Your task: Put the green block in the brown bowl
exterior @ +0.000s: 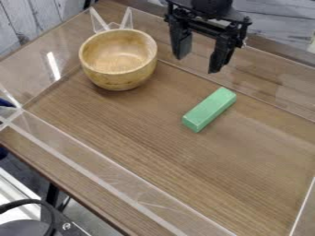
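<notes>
The green block [209,110] lies flat on the wooden table, right of centre, angled from lower left to upper right. The brown bowl [118,59] stands upright at the upper left, with nothing inside it that I can see. My gripper [202,53] hangs at the top of the view, pointing down, above and behind the block and to the right of the bowl. Its two dark fingers stand apart, open, with nothing between them. It touches neither the block nor the bowl.
A clear plastic wall [74,157] runs around the wooden table [135,138], with a raised edge along the front left. A clear plastic stand [109,20] pokes up behind the bowl. Dark gear [31,221] sits below the table's front corner.
</notes>
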You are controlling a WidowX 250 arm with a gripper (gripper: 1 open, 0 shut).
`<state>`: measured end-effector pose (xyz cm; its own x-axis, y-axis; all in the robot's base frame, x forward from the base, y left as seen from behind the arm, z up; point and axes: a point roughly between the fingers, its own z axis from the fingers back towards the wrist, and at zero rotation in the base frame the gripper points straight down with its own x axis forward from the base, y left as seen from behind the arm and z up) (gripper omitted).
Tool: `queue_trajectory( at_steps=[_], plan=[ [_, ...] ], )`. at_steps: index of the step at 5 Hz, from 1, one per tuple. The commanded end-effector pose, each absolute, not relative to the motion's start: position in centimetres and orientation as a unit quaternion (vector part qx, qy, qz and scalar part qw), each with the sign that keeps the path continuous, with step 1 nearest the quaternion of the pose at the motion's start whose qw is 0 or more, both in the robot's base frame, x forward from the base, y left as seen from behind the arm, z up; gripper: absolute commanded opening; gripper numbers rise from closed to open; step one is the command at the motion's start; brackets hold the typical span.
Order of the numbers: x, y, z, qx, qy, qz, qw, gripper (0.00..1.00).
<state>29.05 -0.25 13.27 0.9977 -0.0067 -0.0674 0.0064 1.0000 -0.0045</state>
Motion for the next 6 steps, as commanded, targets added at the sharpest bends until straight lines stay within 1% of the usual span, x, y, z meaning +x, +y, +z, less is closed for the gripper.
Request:
queue_trajectory(
  at_steps=[1,2,3,4,5,6],
  plan=[
    [29.1,-0.5,11.4,-0.001,0.045,-0.014,0.999,1.00],
    [29.0,-1.1,8.9,-0.002,0.052,-0.035,0.998,1.00],
    [29.1,-1.5,7.1,-0.004,0.050,-0.062,0.997,1.00],
    [29.4,-1.9,5.6,-0.006,0.045,-0.079,0.996,1.00],
    [30.0,-2.0,4.3,-0.011,0.039,-0.089,0.995,0.00],
    [30.5,-2.3,3.5,-0.018,0.034,-0.101,0.994,0.00]
  ],
)
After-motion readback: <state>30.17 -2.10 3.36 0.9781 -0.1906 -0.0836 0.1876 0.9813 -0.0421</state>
